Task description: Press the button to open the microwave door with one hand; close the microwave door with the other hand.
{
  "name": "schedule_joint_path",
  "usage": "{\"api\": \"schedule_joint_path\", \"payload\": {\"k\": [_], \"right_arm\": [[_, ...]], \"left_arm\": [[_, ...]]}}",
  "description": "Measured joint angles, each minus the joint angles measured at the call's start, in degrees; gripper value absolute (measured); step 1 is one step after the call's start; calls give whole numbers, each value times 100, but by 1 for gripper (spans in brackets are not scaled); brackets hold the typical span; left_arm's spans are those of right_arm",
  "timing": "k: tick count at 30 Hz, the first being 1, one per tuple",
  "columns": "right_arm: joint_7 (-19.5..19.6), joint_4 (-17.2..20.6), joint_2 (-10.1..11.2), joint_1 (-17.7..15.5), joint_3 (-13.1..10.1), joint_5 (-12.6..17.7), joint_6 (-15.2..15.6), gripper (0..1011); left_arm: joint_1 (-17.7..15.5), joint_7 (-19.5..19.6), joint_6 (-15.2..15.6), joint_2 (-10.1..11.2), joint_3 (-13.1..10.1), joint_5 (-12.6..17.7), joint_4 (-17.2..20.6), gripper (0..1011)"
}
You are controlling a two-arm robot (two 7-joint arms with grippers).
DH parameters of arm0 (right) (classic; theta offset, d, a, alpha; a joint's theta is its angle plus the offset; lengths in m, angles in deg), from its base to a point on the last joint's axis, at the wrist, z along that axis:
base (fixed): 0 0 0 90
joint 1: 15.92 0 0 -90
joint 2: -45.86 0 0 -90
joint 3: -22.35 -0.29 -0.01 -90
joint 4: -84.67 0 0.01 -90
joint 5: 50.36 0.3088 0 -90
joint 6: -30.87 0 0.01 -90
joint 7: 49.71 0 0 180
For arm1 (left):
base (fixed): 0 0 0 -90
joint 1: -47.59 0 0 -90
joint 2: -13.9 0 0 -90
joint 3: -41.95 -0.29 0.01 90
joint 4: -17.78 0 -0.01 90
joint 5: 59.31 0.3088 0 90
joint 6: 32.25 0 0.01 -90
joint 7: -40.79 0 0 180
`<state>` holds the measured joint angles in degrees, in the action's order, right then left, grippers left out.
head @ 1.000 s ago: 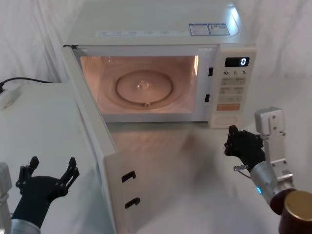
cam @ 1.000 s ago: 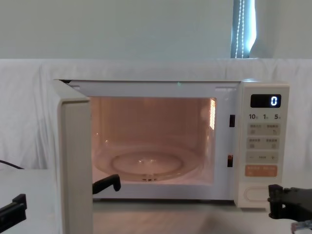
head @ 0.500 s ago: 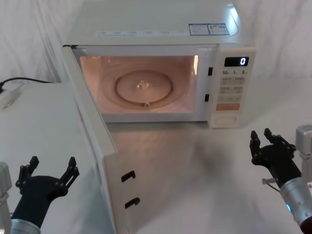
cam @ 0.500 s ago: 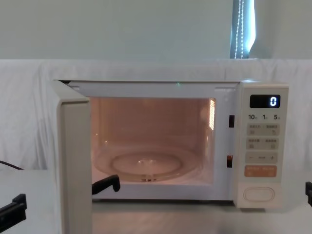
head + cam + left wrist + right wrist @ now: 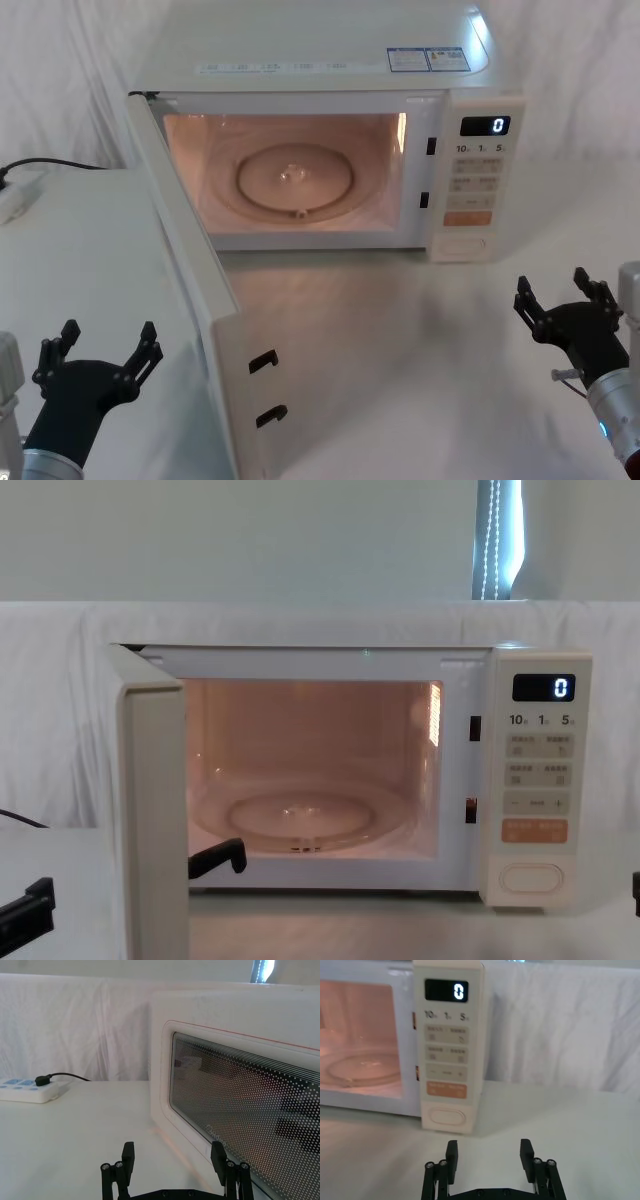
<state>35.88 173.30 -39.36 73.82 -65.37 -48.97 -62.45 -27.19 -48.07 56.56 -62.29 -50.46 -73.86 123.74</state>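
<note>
I find the microwave door swung open; my left claw and right claw both hover released above the desk.

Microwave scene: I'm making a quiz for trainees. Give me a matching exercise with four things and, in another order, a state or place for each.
Things:
1. microwave door
2. left pincer
3. right pincer
4. display

States or places:
A. open, low in front of the control panel
B. reads 0
C. swung wide open toward the robot
D. open, on the outer side of the door

Pairs: 1-C, 2-D, 3-A, 4-B
</note>
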Motion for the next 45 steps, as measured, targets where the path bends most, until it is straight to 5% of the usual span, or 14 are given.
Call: {"api": "schedule_joint_path", "payload": {"k": [9,45], "right_arm": [[32,-25,-8,3,-9,-21,9,1002],[-4,9,-3,-7,1,-12,8,1002]], "left_arm": [[0,0,0,0,-1,0,0,1001],[0,0,0,0,0,0,0,1001]]}}
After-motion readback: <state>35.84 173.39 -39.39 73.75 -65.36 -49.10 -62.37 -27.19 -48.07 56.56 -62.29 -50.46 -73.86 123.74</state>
